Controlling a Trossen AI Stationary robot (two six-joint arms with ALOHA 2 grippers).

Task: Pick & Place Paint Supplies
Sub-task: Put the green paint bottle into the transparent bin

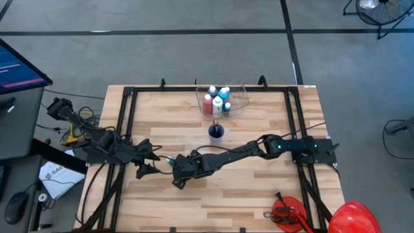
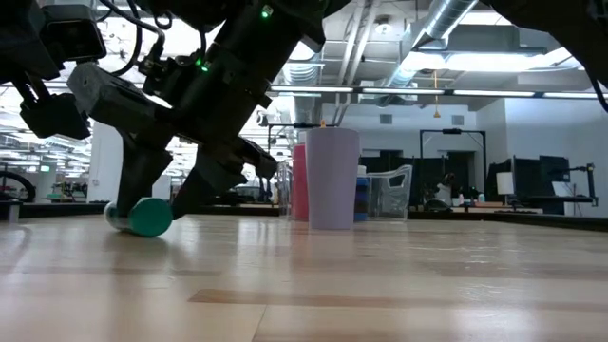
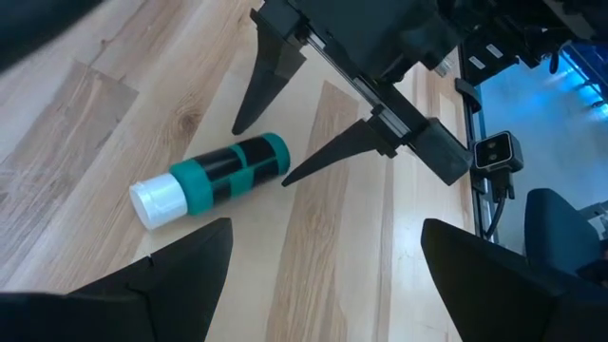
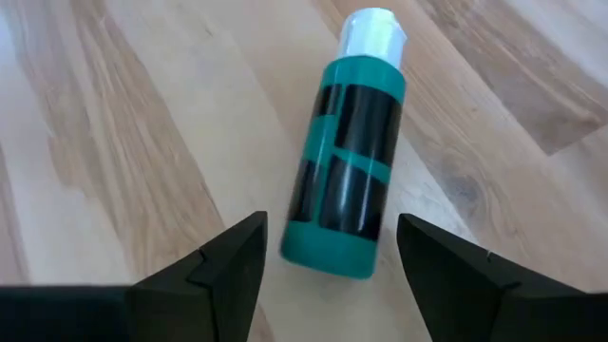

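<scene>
I work at a light wooden bench (image 1: 259, 194) standing on a grey floor (image 1: 162, 52) crossed by dark lines. A monitor (image 1: 19, 65) glows off the bench's left edge; a fan (image 1: 378, 10) stands beyond its far right corner. Exposed ducts (image 2: 446, 24) and strip lights run along the ceiling over distant desks (image 2: 532, 195).

One teal bottle (image 3: 211, 179) lying on the table (image 1: 259, 188), several bottles (image 1: 217, 100) in one tub (image 1: 240, 97), one cup (image 1: 216, 132)

Legible text: none. Black label panels on teal paint bottle (image 4: 350, 161): blank. Print on white paper (image 1: 55, 176) left of the worktop (image 1: 259, 194): too small to read. Blue monitor screen (image 1: 19, 65): unreadable lines.
</scene>
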